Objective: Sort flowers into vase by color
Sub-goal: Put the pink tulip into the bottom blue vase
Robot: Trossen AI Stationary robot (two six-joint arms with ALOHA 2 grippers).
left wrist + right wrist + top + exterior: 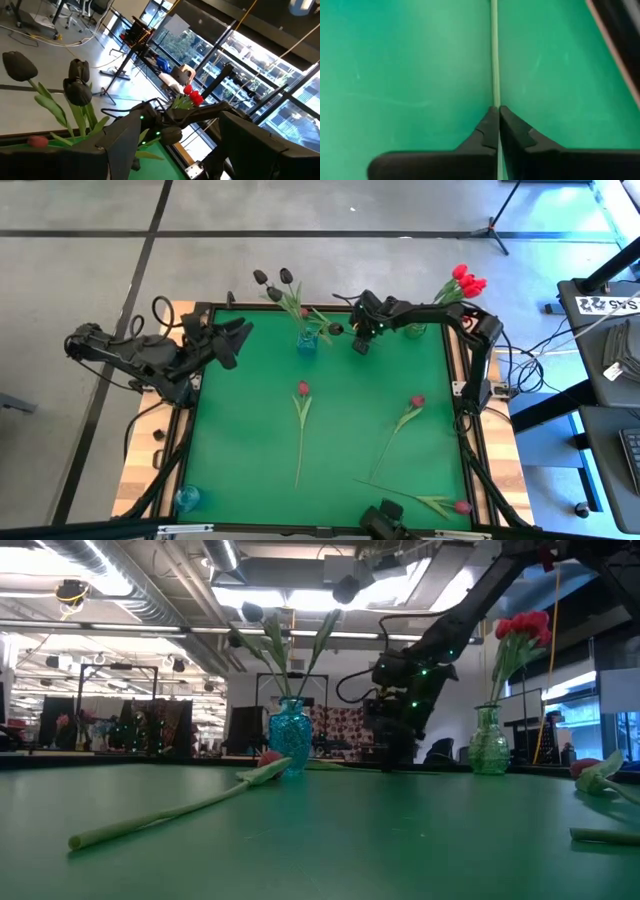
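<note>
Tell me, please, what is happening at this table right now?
The right gripper has its fingers shut on a thin green flower stem low over the green mat, near the blue vase of dark tulips. Red tulips fill the green vase. Three flowers lie unsorted. The left gripper waits open at the mat's edge.

— Do we find any writing here that we can read?

— Only one candidate. From above we see a white label [608,304] on the dark equipment [600,284] just off the table's right side. It carries a few bold dark characters in a single row.

— Can we make them out?

— Not with any certainty. They seem to lie upside down to us, and some may be digits, but we cannot settle any one of them.

— And from table height, or from the two wrists?

— Nothing we can read there. We see no brand, number or sign that is legible.
</note>
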